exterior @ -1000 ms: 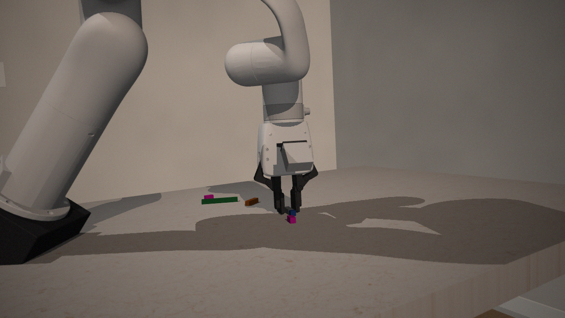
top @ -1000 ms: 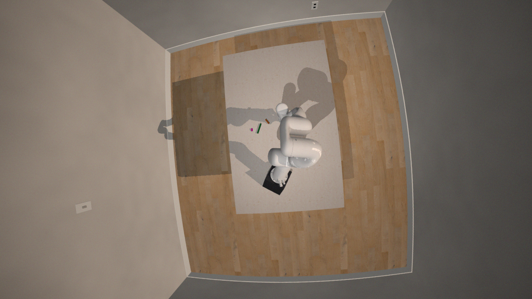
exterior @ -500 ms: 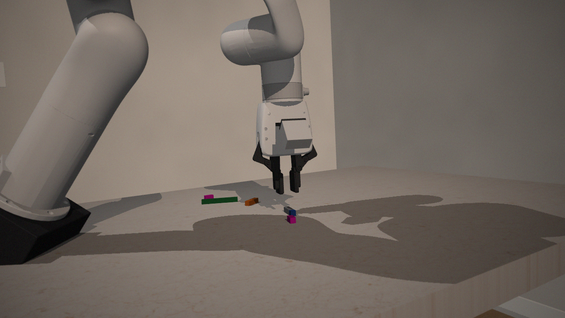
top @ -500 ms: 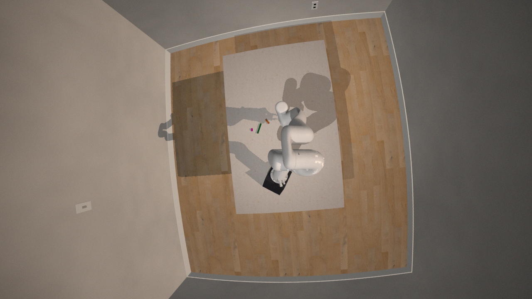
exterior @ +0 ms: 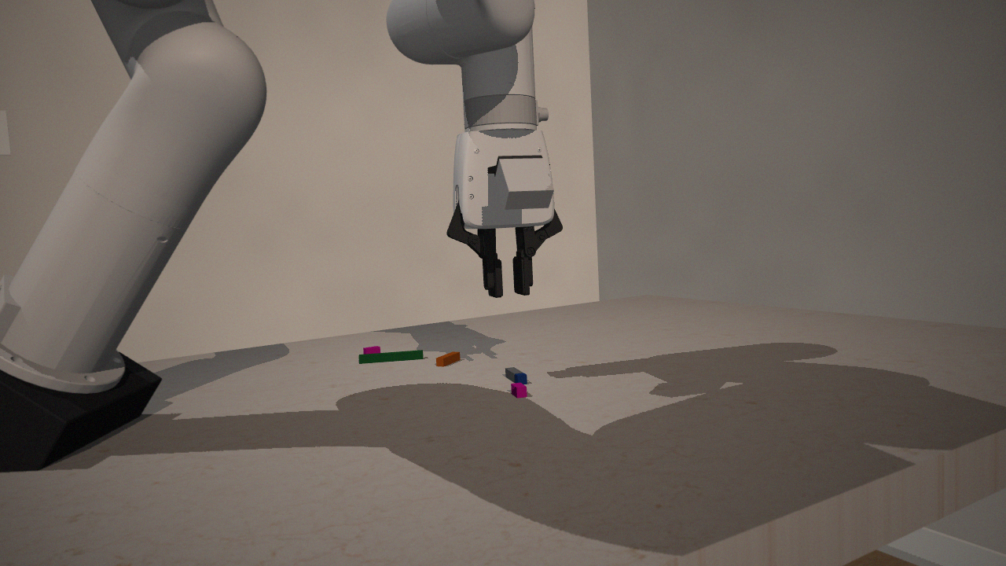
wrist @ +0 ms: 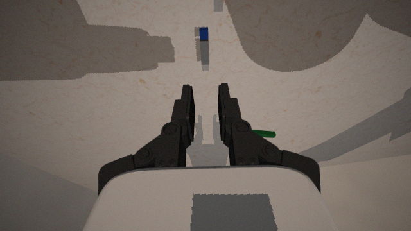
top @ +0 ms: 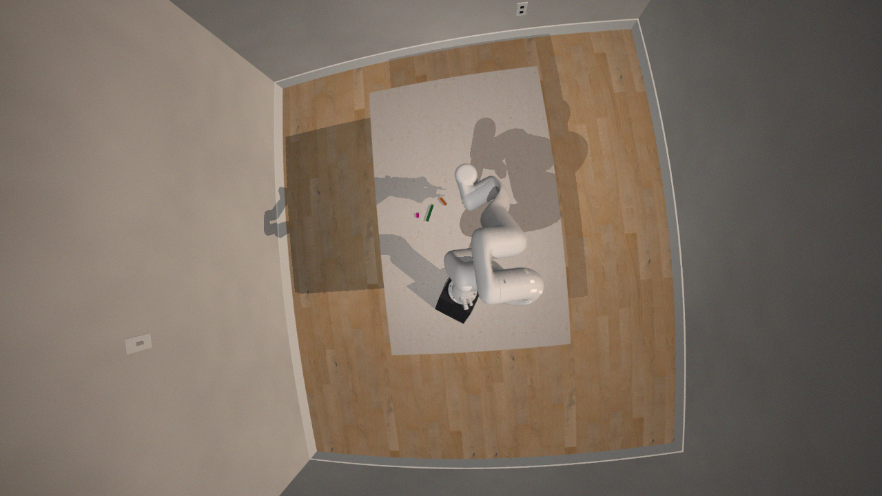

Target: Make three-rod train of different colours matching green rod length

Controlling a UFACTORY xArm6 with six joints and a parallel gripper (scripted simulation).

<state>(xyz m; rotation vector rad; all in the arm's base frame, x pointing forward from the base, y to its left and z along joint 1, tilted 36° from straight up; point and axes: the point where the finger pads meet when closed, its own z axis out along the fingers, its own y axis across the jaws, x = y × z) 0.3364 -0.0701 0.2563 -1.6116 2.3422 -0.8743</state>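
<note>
The green rod lies flat on the pale table, and in the wrist view part of it is hidden behind a finger linkage. The gripper hangs above the table, to the right of the green rod and higher than it in the exterior view. Its two black fingers stand partly apart with nothing between them, so it is holding no rod.

Seen from the exterior, one magenta rod lies just behind the green rod, and the orange rod lies near its right end, turned at an angle to it. Farther right of the green rod, and nearer the viewer, are the grey rod and the blue rod, in line end to end; whether they touch cannot be told. A second magenta rod lies near the blue one, also to the right of the green rod.

A small dark mark on the white arm is too small to read. The arm rises from a black base left of the green rod in the exterior view, bends over, and points its gripper downward.

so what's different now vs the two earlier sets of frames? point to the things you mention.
The end effector (exterior: pixel 509 293) (wrist: pixel 205 96) went up, from low by the blue rod (exterior: pixel 520 378) (wrist: pixel 203 33) and grey rod (exterior: pixel 512 371) (wrist: pixel 205 52) to well above the table; the arm refolded with it. No grasp or release visible; its fingers stand apart, empty. Unchanged: blue, grey, green rod (top: pixel 428 212) (exterior: pixel 391 357) (wrist: pixel 265 133), orange rod (top: pixel 442 200) (exterior: pixel 448 358), both magentas.
</note>
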